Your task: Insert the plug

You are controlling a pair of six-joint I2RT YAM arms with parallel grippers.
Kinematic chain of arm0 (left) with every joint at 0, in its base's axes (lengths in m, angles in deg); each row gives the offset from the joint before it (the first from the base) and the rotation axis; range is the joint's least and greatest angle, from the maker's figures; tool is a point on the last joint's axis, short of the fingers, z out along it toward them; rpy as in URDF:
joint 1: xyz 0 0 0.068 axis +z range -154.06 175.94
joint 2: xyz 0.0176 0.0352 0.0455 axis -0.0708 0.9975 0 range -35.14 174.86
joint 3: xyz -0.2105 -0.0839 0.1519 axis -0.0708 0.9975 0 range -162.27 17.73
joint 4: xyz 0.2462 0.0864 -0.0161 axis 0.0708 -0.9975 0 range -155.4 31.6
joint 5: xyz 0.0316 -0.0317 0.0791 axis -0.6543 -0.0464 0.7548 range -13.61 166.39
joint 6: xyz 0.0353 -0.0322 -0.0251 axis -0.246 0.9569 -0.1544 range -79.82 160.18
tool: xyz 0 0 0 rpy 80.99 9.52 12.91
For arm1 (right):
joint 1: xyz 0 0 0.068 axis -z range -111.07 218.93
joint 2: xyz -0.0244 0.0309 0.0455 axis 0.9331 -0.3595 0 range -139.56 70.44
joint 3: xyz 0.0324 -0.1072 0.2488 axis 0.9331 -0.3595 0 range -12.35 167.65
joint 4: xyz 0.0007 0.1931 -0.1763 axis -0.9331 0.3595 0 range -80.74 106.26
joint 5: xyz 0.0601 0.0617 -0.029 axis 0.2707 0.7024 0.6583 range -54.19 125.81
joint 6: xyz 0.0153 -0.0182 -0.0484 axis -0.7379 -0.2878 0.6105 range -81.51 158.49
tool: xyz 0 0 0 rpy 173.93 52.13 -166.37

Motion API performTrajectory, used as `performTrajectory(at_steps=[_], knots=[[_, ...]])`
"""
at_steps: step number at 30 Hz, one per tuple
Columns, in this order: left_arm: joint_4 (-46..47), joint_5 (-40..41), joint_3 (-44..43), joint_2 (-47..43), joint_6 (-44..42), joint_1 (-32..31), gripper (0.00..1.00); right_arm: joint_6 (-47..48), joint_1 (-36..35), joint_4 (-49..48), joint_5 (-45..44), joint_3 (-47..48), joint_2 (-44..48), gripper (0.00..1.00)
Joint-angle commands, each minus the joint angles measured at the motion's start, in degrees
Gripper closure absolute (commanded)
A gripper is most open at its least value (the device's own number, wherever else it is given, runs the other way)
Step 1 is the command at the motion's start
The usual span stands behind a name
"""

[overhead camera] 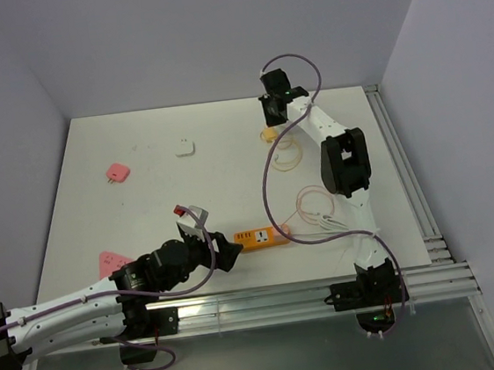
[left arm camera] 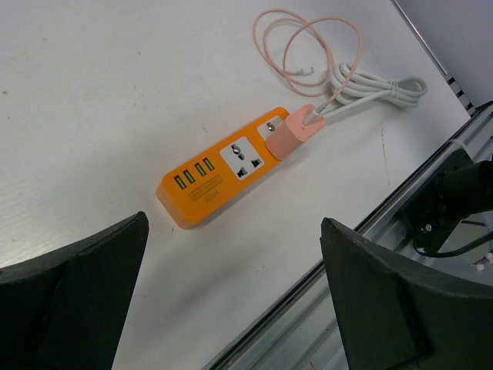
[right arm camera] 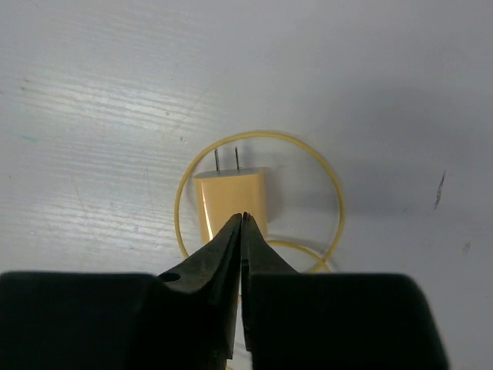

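Observation:
A yellow plug (right arm camera: 231,196) lies flat on the white table with its two prongs pointing away, ringed by its thin yellow cable (right arm camera: 337,196). My right gripper (right arm camera: 243,217) is shut just over the plug's near end, fingertips pressed together, nothing visible between them. It hangs at the far side of the table (overhead camera: 271,116). The orange power strip (left arm camera: 219,179) lies near the front edge with a pink plug (left arm camera: 296,129) in its far socket and one universal socket free. My left gripper (left arm camera: 235,301) stands wide open and empty, just short of the strip's USB end (overhead camera: 227,251).
A pink cable coil (left arm camera: 308,54) and a bundled white cable (left arm camera: 377,85) lie beyond the strip. A pink plug (overhead camera: 118,173), a white plug (overhead camera: 185,147) and a pink piece (overhead camera: 109,259) sit on the left half. A metal rail (overhead camera: 285,298) runs along the front edge.

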Motion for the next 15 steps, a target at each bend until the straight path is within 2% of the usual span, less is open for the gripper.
performTrajectory(at_steps=[1, 2, 5, 8, 15], knots=[[-0.18, 0.3, -1.69, -1.0, 1.42, 0.03, 0.01, -0.04, -0.15, 0.0, 0.45, 4.08, 4.11, 0.83], [0.25, 0.04, -1.51, -1.0, 1.68, 0.03, 0.01, -0.04, -0.24, 0.44, 0.45, 3.83, 3.84, 0.63], [1.31, -0.84, -0.9, -0.82, 2.48, 0.03, 0.01, -0.21, -0.15, 0.71, 0.36, 1.99, 2.87, 0.49], [1.4, -1.02, -0.98, -0.73, 2.56, 0.03, 0.01, -0.47, -0.06, 2.98, 0.88, 3.29, 0.5, 0.42], [2.36, -0.85, -0.98, -0.29, 1.86, 0.03, 0.01, -1.09, -0.06, 5.54, 2.2, 4.0, -3.89, 0.4]])
